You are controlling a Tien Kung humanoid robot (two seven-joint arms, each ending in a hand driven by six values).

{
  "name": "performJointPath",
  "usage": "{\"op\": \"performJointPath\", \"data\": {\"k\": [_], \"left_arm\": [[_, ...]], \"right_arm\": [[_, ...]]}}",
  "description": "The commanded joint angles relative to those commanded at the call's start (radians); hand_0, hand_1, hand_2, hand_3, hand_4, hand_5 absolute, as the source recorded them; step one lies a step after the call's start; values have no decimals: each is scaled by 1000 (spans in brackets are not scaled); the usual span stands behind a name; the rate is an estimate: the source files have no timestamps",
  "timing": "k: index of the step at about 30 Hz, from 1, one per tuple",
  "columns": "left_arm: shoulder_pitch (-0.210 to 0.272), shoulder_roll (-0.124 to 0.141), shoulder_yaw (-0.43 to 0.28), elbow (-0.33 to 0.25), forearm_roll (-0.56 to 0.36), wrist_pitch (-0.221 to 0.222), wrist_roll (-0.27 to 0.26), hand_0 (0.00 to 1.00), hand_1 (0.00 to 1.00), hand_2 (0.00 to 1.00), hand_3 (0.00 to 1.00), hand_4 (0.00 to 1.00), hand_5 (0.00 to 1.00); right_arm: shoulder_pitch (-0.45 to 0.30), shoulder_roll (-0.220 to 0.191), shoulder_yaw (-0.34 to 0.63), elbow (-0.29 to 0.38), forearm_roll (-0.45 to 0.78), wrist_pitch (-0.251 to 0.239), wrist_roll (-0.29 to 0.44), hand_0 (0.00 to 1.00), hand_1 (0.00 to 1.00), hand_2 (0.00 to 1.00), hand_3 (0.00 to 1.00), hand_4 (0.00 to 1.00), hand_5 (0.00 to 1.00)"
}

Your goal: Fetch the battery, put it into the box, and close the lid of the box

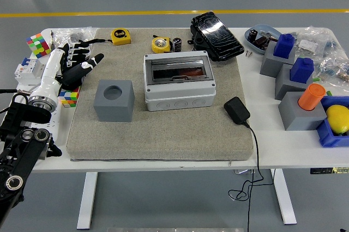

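Left hand (76,63) open and empty at the mat's far-left edge; battery (177,44) stands upright well off to its right and slightly farther, just behind the grey box (179,82), beside the yellow tape measure (161,43).

Mat (163,128): grey, on white table (283,153).
Cube (113,100): grey, round hole on top, on mat.
Tapes (121,36): two yellow, at mat's far edge.
Adapter (237,110): black, mat's right edge.
Lemon (338,118): in blue bin (327,136).

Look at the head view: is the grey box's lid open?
No, the clear lid lies shut over the grey box.
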Motion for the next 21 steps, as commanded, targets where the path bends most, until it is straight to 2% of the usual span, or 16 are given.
{"op": "performJointPath", "data": {"k": [14, 21], "left_arm": [[3, 0, -5, -9, -4, -4, 1, 607, 716, 707, 711, 998, 482], [2, -2, -3, -9, -5, -12, 4, 607, 715, 706, 711, 998, 483]], "right_arm": [[3, -9, -1, -2, 5, 1, -8, 553, 591, 580, 543, 919, 484], [8, -6, 7, -1, 1, -13, 22, 555, 591, 578, 543, 918, 484]]}}
